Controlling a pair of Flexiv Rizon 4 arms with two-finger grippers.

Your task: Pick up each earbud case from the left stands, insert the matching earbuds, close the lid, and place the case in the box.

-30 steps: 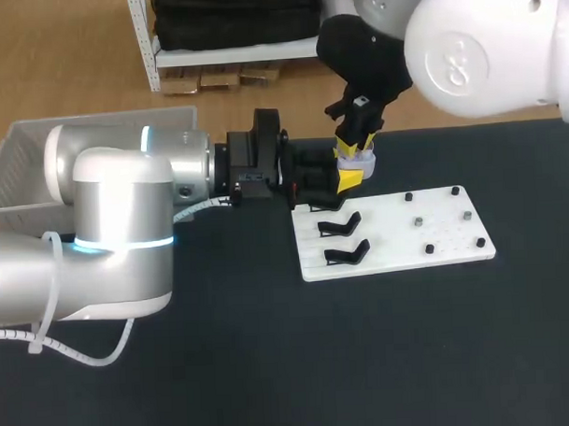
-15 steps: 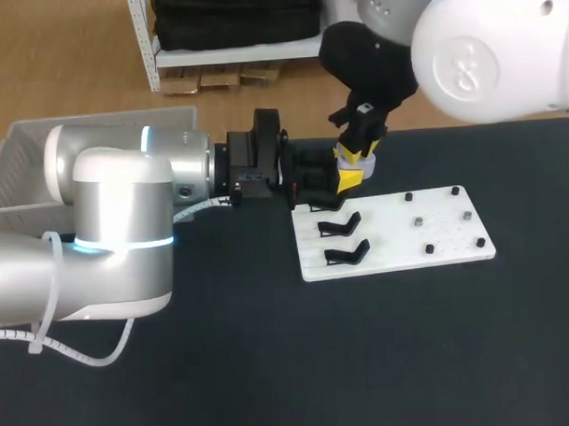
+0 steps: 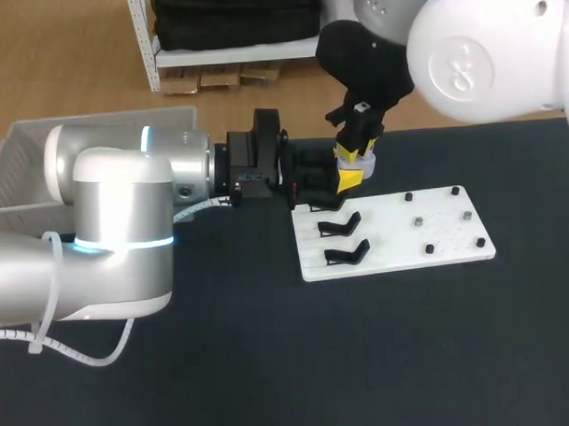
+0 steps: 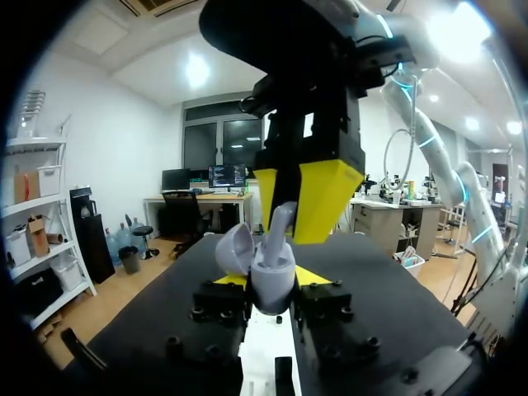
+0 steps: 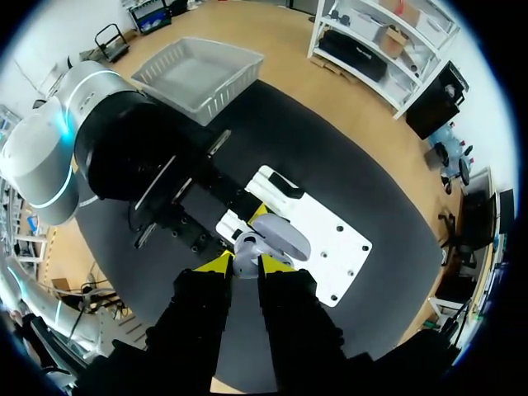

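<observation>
The dark table [image 3: 271, 363] carries a white board [image 3: 397, 230] a little right of its middle, with three black stands [image 3: 347, 253] on the board's left part and small dark pegs [image 3: 418, 222] scattered over its right part. A grey box [image 3: 21, 157] sits at the far left edge of the table. My left arm [image 3: 126, 218] comes in from the left and lies low across the table, its gripper [image 3: 352, 178] just past the board's far left corner. The fingers of my left gripper [image 4: 272, 285] are closed from both sides on the pale lavender earbud case [image 4: 272, 268], which is held upright above the table. The case's lid [image 4: 235, 247] is hinged open and tilted to one side. My right arm [image 3: 484, 47] comes down from the far right, and its gripper [image 3: 355, 153] points straight down over the case [image 3: 368, 160]. Seen from my left wrist, the yellow tips of the right gripper [image 4: 290, 202] are pinched on the stem of a pale lavender earbud [image 4: 279, 224], whose lower end sits in the case's open mouth. From my right wrist, my own gripper [image 5: 244, 262] stands directly above the case [image 5: 246, 244], the board [image 5: 330, 247] lies beyond it, and the box [image 5: 198, 74] is farther off behind my left arm [image 5: 91, 140].
</observation>
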